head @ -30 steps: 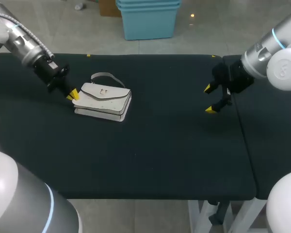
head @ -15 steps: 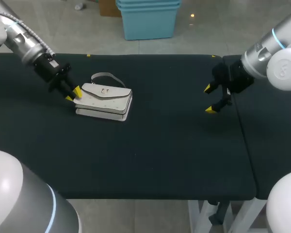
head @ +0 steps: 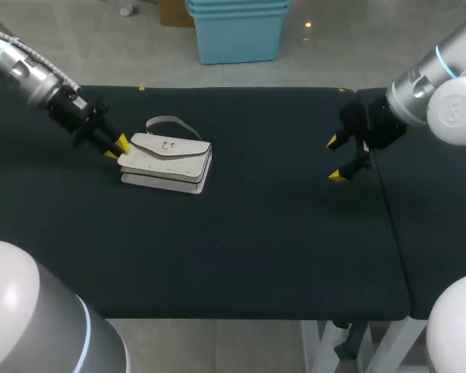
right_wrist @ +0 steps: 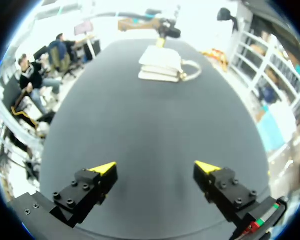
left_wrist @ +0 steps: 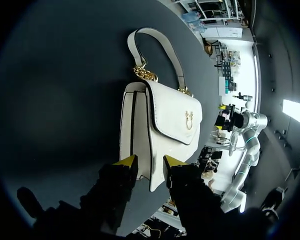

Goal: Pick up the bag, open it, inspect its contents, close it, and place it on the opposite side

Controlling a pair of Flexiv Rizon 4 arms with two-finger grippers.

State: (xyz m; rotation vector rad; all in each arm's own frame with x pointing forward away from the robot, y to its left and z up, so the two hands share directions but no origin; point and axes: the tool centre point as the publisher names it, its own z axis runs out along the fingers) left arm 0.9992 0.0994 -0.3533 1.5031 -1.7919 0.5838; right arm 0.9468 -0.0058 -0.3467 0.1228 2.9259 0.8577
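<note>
Reach favours the left hand (head: pixel 117 148), which is already at the left end of the white leather flap handbag (head: pixel 167 162) lying flat, long axis left-right, on the black desk (head: pixel 256 233) at far left, with the spread right hand (head: pixel 335 159) well apart.

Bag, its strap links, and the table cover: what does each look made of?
The bag looks like white leather or an imitation, smooth and matte with dark edge trim; which one, I can't tell. The strap links look like shiny gold-coloured metal. The table cover seems a black cloth-like sheet, matte, without glare.
</note>
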